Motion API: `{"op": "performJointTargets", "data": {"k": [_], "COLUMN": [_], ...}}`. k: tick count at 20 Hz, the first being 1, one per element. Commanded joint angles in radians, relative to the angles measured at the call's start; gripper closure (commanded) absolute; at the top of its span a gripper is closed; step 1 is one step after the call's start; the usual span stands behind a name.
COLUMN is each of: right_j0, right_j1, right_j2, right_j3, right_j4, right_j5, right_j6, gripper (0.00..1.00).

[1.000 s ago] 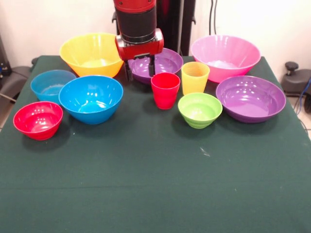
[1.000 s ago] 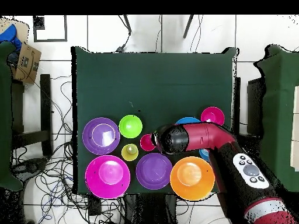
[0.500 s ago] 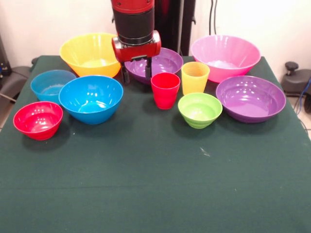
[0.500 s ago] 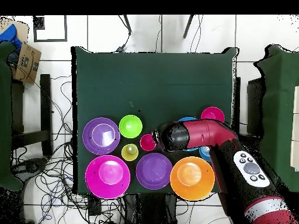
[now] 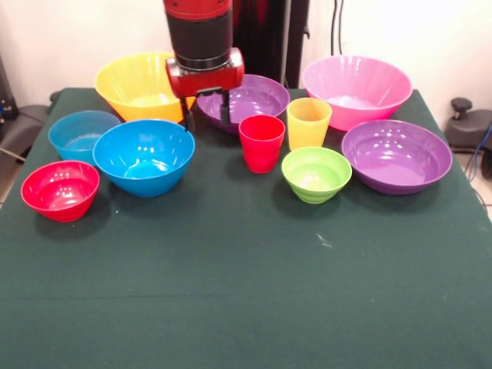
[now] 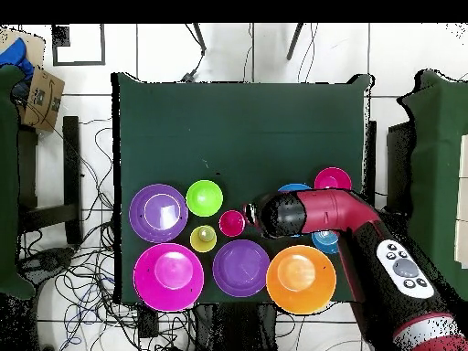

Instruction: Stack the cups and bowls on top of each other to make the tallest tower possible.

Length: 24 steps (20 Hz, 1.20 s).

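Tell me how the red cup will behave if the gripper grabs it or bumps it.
The red cup stands upright and is taller than wide, so a sideways bump near the rim would probably tip it sooner than the bowls. It looks like thin, glossy plastic, so likely light and somewhat slippery. Being round, it would probably roll if knocked over.

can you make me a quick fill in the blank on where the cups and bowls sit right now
1. The red cup stands beside the ____ cup.
2. The lime green bowl sits in front of the ____ cup.
3. The pincer hangs open, holding ____.
4. The number of pieces stacked so far is ____.

Missing words: yellow; yellow; nothing; zero
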Motion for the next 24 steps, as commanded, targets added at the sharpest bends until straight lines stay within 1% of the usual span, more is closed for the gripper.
{"op": "performJointTargets", "data": {"k": [1,4,6,9,11,13,16,20,24], "right_j0": [-0.040,-0.059,-0.069,-0.114,-0.145,-0.163,-0.171,-0.143,-0.139], "right_j1": [-0.028,-0.033,-0.023,-0.017,-0.018,-0.027,0.002,-0.012,-0.006], "right_j2": [0.061,0.075,0.087,0.101,0.098,0.097,0.112,0.108,0.116], "right_j3": [0.016,0.038,0.042,0.074,0.100,0.118,0.143,0.161,0.156], "right_j4": [-0.122,-0.125,-0.127,-0.136,-0.145,-0.160,-0.151,-0.149,-0.149], "right_j5": [0.041,0.039,0.036,0.023,-0.001,-0.029,-0.032,-0.035,-0.021], "right_j6": [-0.270,-0.255,-0.246,-0.248,-0.234,-0.213,-0.183,-0.123,-0.131], "gripper": [0.00,0.00,0.00,0.00,0.00,0.00,0.00,0.00,0.00]}}
